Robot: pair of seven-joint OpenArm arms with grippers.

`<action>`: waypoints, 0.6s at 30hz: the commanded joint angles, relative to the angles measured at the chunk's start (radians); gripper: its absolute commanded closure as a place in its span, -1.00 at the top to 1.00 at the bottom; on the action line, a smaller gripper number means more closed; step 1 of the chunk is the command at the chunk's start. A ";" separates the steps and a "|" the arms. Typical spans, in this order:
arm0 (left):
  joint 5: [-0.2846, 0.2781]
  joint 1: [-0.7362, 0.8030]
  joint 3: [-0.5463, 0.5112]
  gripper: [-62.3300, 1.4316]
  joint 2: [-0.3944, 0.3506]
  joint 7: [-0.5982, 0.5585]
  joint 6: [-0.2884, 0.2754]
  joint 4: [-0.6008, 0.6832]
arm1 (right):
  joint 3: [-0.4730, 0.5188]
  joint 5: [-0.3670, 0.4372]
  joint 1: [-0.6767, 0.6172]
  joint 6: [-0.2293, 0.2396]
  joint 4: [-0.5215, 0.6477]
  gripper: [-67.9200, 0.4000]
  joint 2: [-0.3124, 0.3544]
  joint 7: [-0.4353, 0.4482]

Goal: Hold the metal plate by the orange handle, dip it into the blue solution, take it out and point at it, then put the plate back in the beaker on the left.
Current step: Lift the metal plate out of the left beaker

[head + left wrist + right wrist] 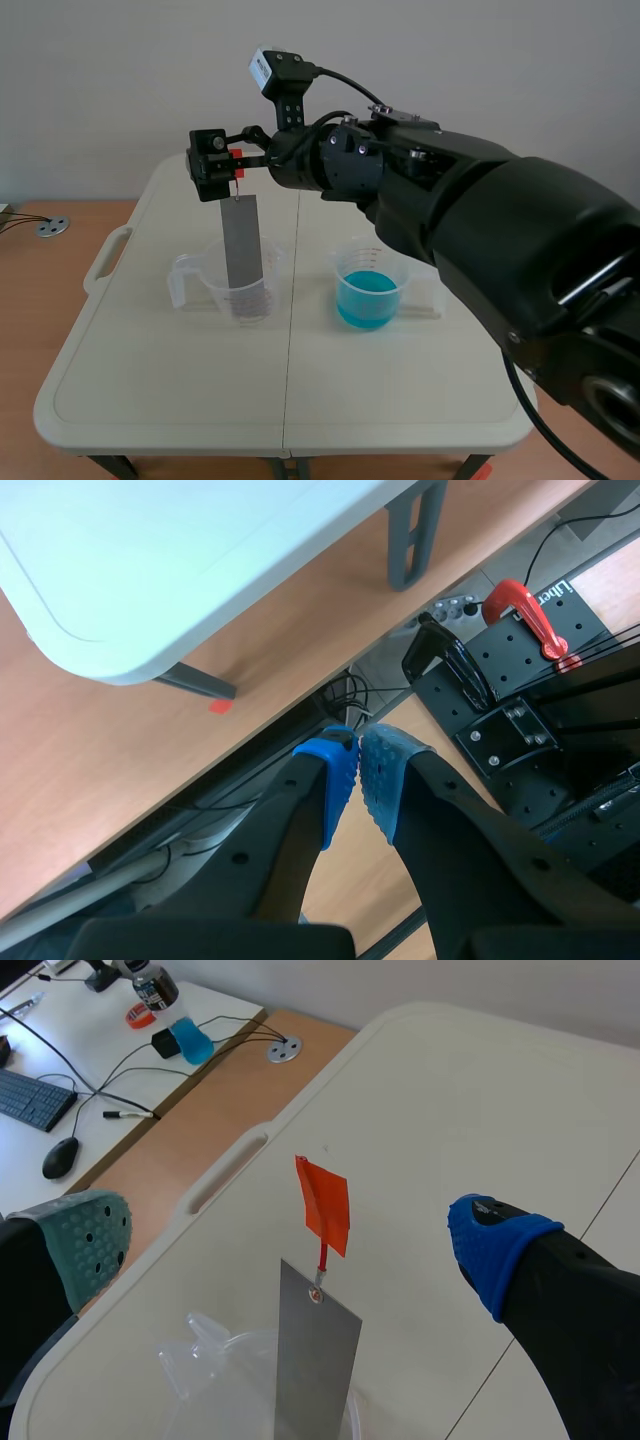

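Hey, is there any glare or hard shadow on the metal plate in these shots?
Scene view: metal plate looks matte grey, no glare, no hard shadows on the table. Right wrist view: plate evenly lit. Left wrist view: plate not visible; a glossy black part shows bright highlights.

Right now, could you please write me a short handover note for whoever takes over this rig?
Left gripper: shut on nothing, off the table, over the floor.
Right gripper: open, one finger on either side of the orange handle, not touching it.
Metal plate: upright in the left beaker.
Blue solution: in the right beaker.
Done: cannot tell whether the plate was dipped.
Left: if not, grip handle, dip, lift, point, return.
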 commanded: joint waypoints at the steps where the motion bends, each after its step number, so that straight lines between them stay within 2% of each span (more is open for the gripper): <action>1: -0.003 0.011 -0.006 -0.74 -0.002 -0.014 -0.003 0.009 | 0.000 0.006 0.042 0.009 -0.006 0.95 -0.018 0.012; 4: -0.003 0.010 -0.006 -0.74 -0.002 -0.014 -0.003 0.009 | 0.000 0.006 0.066 0.032 -0.060 0.95 -0.041 0.016; 9: -0.003 0.010 -0.006 -0.74 -0.002 -0.014 -0.003 0.009 | 0.000 -0.002 0.101 0.035 -0.121 0.95 -0.073 0.023; 15: -0.003 0.010 -0.006 -0.74 -0.002 -0.014 -0.003 0.009 | 0.000 -0.002 0.105 0.039 -0.132 0.94 -0.081 0.024; 18: -0.003 0.010 -0.006 -0.74 -0.002 -0.014 -0.003 0.009 | 0.000 -0.002 0.105 0.039 -0.132 0.72 -0.080 0.023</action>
